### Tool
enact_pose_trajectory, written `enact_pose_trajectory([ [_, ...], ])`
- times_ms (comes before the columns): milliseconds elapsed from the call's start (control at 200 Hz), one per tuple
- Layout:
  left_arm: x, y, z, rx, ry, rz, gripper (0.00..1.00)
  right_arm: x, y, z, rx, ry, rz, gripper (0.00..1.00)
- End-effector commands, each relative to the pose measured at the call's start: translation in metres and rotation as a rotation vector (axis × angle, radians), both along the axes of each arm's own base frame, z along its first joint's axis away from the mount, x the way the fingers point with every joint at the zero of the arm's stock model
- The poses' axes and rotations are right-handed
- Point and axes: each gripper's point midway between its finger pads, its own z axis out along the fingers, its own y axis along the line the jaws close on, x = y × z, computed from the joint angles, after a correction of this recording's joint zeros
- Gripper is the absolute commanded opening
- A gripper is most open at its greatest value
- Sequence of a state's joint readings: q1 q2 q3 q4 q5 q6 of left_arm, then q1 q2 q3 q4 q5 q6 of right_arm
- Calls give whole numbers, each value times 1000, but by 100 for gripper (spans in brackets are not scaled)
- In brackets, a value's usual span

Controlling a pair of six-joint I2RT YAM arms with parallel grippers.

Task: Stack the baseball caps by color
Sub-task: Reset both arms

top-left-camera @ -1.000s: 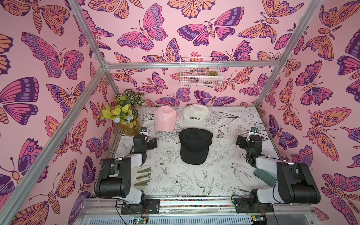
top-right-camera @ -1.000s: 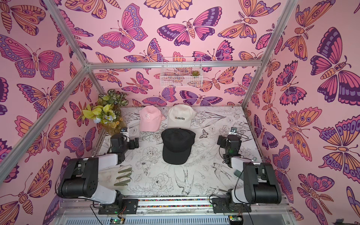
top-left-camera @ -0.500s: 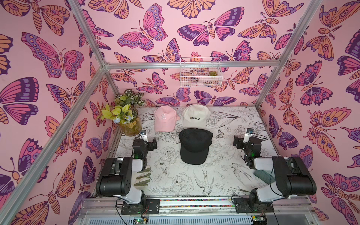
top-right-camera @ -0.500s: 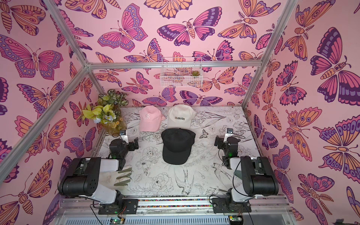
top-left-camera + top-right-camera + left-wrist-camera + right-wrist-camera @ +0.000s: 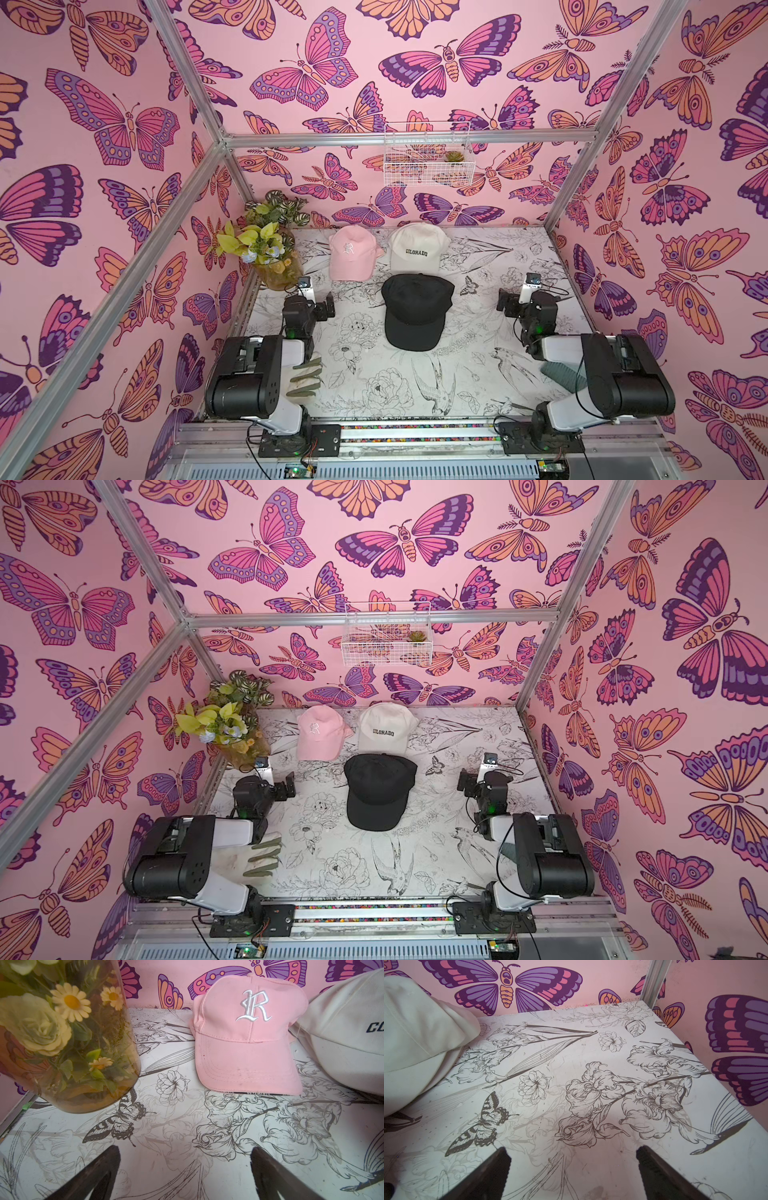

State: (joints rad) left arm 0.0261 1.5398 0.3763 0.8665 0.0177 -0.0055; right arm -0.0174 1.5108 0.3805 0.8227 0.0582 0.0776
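Pink cap (image 5: pixel 247 1036) beyond left tool (image 5: pixel 185 1148)

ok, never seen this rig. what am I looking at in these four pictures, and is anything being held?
Two robot arms are mounted at the near edge of a flower-printed table. Two pictures look down on the whole scene, nearly alike; the other two come from a camera on each arm's wrist, looking past its gripper. On the table: a pink cap, a cream COLORADO cap, a black cap, a vase of flowers and a glove by the left arm. The left gripper and right gripper are both open, holding nothing.
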Motion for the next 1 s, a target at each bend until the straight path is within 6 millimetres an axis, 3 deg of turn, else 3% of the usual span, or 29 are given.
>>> enact_pose_trajectory([
  [0, 2, 4, 3, 0, -12, 15, 100, 5, 2, 8, -10, -19, 8, 99],
  [35, 1, -4, 3, -4, -16, -33, 100, 4, 5, 7, -1, -18, 27, 99],
  [120, -5, -31, 15, 4, -82, -201, 100, 0, 34, 11, 7, -46, 222, 99],
  [135, -14, -31, 6, 2, -67, -201, 100, -1, 37, 12, 6, -55, 239, 99],
  [180, -15, -25, 3, 1, -72, -163, 100, -4, 31, 14, -5, -85, 202, 99],
  [245, -12, 27, 0, -8, -37, 163, 100, -13, -18, 15, 8, -112, -104, 99],
  [260, -13, 29, 1, -5, -38, 176, 100, -16, -25, 15, 15, -117, -154, 99],
  [411, -18, -8, 5, 3, -103, -52, 100, -6, 24, 13, -11, -97, 152, 99],
  [461, -17, -2, 2, 0, -68, -18, 100, -2, 18, 11, -13, -67, 110, 99],
  [521, -13, 19, -5, -2, -8, 115, 100, 5, 1, 6, -6, -10, 7, 99],
  [536, -5, 23, 3, -6, -25, 141, 100, 6, 1, 7, -10, -11, 6, 99],
  [996, -4, 22, 6, 10, -41, 140, 100, 7, 2, 5, -16, -3, 3, 99],
])
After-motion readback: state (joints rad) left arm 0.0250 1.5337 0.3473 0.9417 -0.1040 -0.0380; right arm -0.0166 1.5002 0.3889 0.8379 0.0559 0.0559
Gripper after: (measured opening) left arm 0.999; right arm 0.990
